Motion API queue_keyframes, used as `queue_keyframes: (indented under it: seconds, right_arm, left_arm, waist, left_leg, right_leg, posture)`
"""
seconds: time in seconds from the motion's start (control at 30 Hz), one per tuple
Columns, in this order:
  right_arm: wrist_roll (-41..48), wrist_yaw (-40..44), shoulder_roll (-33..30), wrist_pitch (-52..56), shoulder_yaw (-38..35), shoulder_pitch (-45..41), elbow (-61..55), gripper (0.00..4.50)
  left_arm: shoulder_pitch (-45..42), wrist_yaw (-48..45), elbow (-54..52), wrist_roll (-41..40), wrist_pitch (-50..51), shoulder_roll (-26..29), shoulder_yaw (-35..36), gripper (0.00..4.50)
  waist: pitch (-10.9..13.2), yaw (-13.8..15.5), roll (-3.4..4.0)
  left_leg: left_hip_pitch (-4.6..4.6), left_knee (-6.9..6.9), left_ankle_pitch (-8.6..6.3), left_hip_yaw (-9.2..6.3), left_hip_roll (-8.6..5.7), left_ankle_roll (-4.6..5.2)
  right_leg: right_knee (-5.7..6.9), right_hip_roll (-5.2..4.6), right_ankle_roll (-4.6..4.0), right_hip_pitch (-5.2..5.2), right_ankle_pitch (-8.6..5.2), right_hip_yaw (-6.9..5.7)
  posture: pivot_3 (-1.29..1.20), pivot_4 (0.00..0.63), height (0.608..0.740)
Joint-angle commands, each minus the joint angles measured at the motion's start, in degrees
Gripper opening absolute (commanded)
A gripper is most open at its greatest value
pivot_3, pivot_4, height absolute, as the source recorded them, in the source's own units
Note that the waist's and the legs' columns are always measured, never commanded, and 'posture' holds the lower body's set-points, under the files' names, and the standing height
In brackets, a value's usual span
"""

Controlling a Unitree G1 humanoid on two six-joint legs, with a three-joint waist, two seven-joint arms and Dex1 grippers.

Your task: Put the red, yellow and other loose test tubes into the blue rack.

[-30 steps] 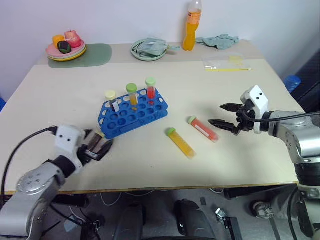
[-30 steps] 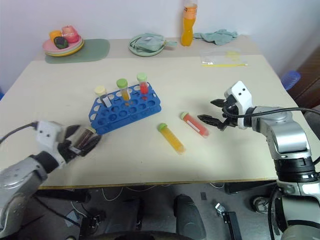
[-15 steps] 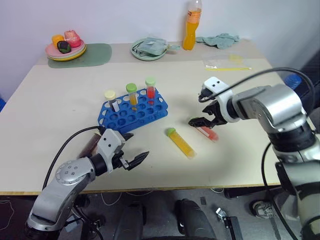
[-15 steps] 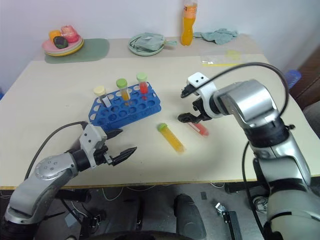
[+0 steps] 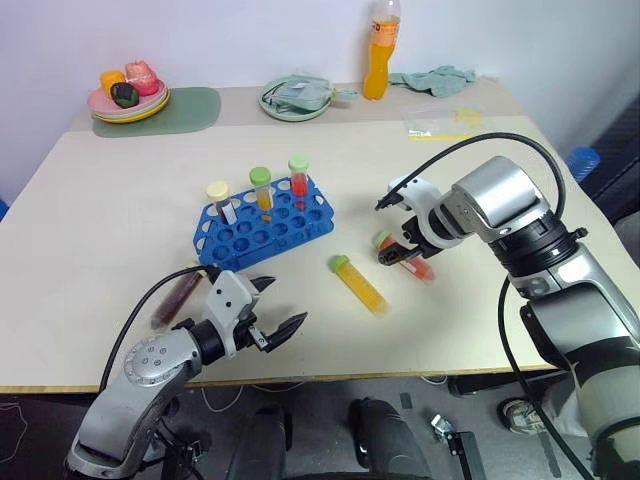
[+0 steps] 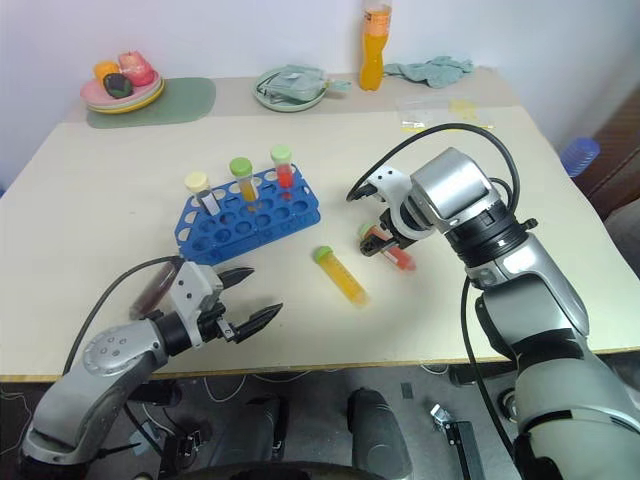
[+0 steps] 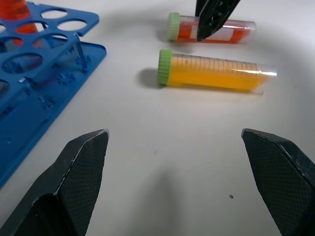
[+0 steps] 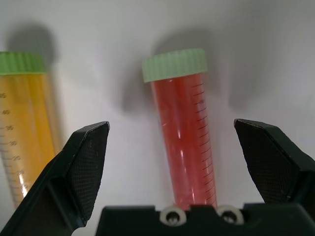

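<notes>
You have one blue rack (image 5: 262, 226) with three capped tubes standing in it: a cream-capped tube (image 5: 219, 195), a green-capped yellow tube (image 5: 261, 186) and a green-capped red tube (image 5: 298, 176). Three loose tubes lie on the table: a yellow one (image 5: 361, 286), a red one (image 5: 408, 259) and a dark purple one (image 5: 176, 297). Along the far edge you have one orange drink bottle (image 5: 379, 57).
</notes>
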Motion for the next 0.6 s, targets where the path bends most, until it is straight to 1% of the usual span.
queue_keyframes:
  seconds: [0.03, 0.07, 0.1, 0.13, 0.17, 0.2, 0.23, 0.27, 0.3, 0.37, 0.4, 0.43, 0.5, 0.53, 0.6]
  right_arm:
    - [-1.5, 0.1, 0.2, -2.7, 1.2, -1.7, 1.4, 3.97]
    - [-1.8, 0.1, 0.3, -3.1, 1.4, -1.7, 1.8, 3.70]
    - [-2.1, 0.2, 0.3, -3.6, 1.7, -1.7, 2.3, 3.15]
    - [-2.3, 0.3, 0.4, -4.1, 1.9, -1.7, 2.8, 2.77]
    - [-2.4, 0.4, 0.4, -4.4, 2.0, -1.7, 3.1, 2.28]
    - [-2.5, 0.6, 0.4, -4.5, 2.1, -1.7, 3.1, 1.64]
    - [-2.5, 0.8, 0.3, -4.6, 2.3, -1.7, 3.0, 1.14]
    - [-2.4, 1.1, 0.0, -4.5, 2.4, -1.9, 2.3, 0.76]
    - [-2.3, 1.4, -0.3, -4.4, 2.5, -1.9, 1.8, 0.68]
    - [-1.5, 2.3, -1.1, -3.7, 2.0, -2.1, -0.6, 0.68]
    - [-0.7, 3.3, -1.9, -3.5, 1.5, -2.0, -2.9, 0.68]
    - [1.1, 5.3, -3.4, -5.5, -0.4, -0.5, -8.2, 0.68]
    - [2.7, 7.9, -5.6, -13.2, -4.4, 3.4, -18.1, 0.68]
    - [2.6, 7.3, -5.4, -18.1, -7.4, 5.8, -21.6, 0.68]
    - [3.0, 4.3, -1.4, -26.8, -15.2, 10.4, -24.4, 0.68]
  left_arm:
    - [0.8, 0.3, -2.1, 0.6, -1.6, -0.1, 0.1, 4.50]
    - [1.1, 0.3, -2.0, 0.7, -1.8, -0.1, 0.1, 4.50]
    - [1.2, 0.3, -1.9, 0.8, -2.0, -0.2, 0.1, 4.50]
    - [1.2, 0.4, -1.8, 0.9, -2.1, -0.2, 0.1, 4.50]
    - [1.3, 0.4, -1.9, 0.9, -2.2, -0.3, 0.1, 4.50]
    - [1.3, 0.5, -1.9, 0.8, -2.3, -0.4, 0.2, 4.50]
    - [1.3, 0.6, -1.9, 0.8, -2.2, -0.5, 0.2, 4.50]
    - [1.3, 0.6, -2.0, 0.8, -2.2, -0.6, 0.2, 4.50]
    - [1.3, 0.7, -2.0, 0.8, -2.2, -0.7, 0.2, 4.50]
    - [1.5, 0.7, -2.0, 0.9, -2.3, -0.7, 0.3, 4.50]
    - [1.6, 0.7, -2.1, 0.9, -2.4, -0.7, 0.3, 4.50]
    - [1.7, 0.8, -2.1, 1.0, -2.4, -0.7, 0.3, 4.50]
    - [1.9, 1.1, -1.9, 1.0, -2.5, -0.9, 0.5, 4.50]
    - [2.0, 1.3, -1.7, 1.1, -2.6, -1.0, 0.7, 4.50]
    - [2.4, 1.4, -1.3, 1.0, -3.1, -1.1, 1.3, 4.50]
  waist:
    - [0.0, 0.0, 0.00]
    - [0.0, 0.0, 0.00]
    - [0.0, 0.0, 0.00]
    - [0.0, 0.0, 0.00]
    - [0.0, 0.0, 0.00]
    - [0.0, 0.0, 0.00]
    - [0.0, 0.0, 0.00]
    - [0.0, 0.0, 0.00]
    - [0.0, 0.0, 0.00]
    - [0.0, 0.0, 0.02]
    - [0.0, 0.0, 0.03]
    - [0.0, 0.0, 0.04]
    - [0.0, 0.1, 0.05]
    - [0.0, 0.1, 0.05]
    - [0.0, 0.0, -0.01]
  left_leg:
    - [0.00, 0.00, 0.00, 0.00, 0.00, 0.00]
    - [0.00, 0.00, 0.00, 0.00, 0.00, 0.00]
    - [0.00, 0.00, 0.00, 0.00, 0.00, 0.00]
    - [0.00, 0.00, 0.00, 0.00, 0.00, 0.00]
    - [0.00, 0.00, 0.00, 0.00, 0.00, 0.00]
    - [0.00, 0.00, 0.00, 0.00, 0.00, 0.00]
    - [0.00, 0.00, 0.00, 0.00, 0.00, 0.00]
    - [0.00, 0.00, 0.00, 0.00, 0.00, 0.00]
    - [0.00, 0.00, 0.00, 0.00, 0.00, 0.00]
    - [0.00, 0.00, 0.00, -0.01, 0.00, 0.00]
    - [0.00, 0.00, 0.00, -0.01, 0.00, 0.00]
    - [0.00, -0.01, 0.00, -0.01, 0.00, 0.00]
    - [-0.03, -0.02, -0.01, -0.01, 0.00, 0.01]
    - [-0.04, -0.03, -0.02, -0.03, 0.00, 0.03]
    - [-0.04, -0.02, -0.03, -0.03, 0.01, 0.05]
  right_leg:
    - [0.00, 0.00, 0.00, 0.00, 0.00, 0.00]
    - [0.01, 0.00, 0.00, 0.00, 0.00, 0.00]
    - [0.00, 0.01, 0.00, 0.00, 0.00, 0.00]
    - [0.00, 0.00, 0.00, 0.00, 0.00, 0.00]
    - [0.00, 0.00, 0.00, 0.00, 0.00, 0.00]
    - [0.00, 0.00, 0.00, 0.00, 0.00, 0.00]
    - [0.00, 0.01, 0.00, 0.00, 0.00, 0.00]
    - [0.00, 0.01, 0.00, 0.00, 0.00, 0.00]
    - [0.00, 0.01, 0.00, 0.00, 0.00, 0.00]
    - [0.01, 0.01, 0.00, 0.00, 0.00, 0.00]
    - [0.00, 0.01, 0.00, 0.00, 0.00, 0.00]
    - [0.00, 0.01, 0.00, 0.00, 0.00, 0.00]
    - [-0.01, 0.01, 0.01, -0.03, 0.00, 0.00]
    - [-0.04, 0.01, 0.01, -0.03, -0.01, -0.02]
    - [-0.04, 0.02, 0.03, -0.02, -0.01, -0.03]
  posture:
    - [0.00, 0.150, 0.740]
    - [0.00, 0.150, 0.740]
    - [0.00, 0.150, 0.740]
    - [0.00, 0.150, 0.740]
    - [0.00, 0.150, 0.740]
    - [0.00, 0.150, 0.740]
    - [0.00, 0.150, 0.740]
    - [0.00, 0.150, 0.740]
    - [0.00, 0.150, 0.740]
    - [0.00, 0.150, 0.740]
    - [0.00, 0.150, 0.740]
    - [0.00, 0.150, 0.740]
    - [0.00, 0.150, 0.740]
    - [0.00, 0.150, 0.740]
    - [0.00, 0.150, 0.740]
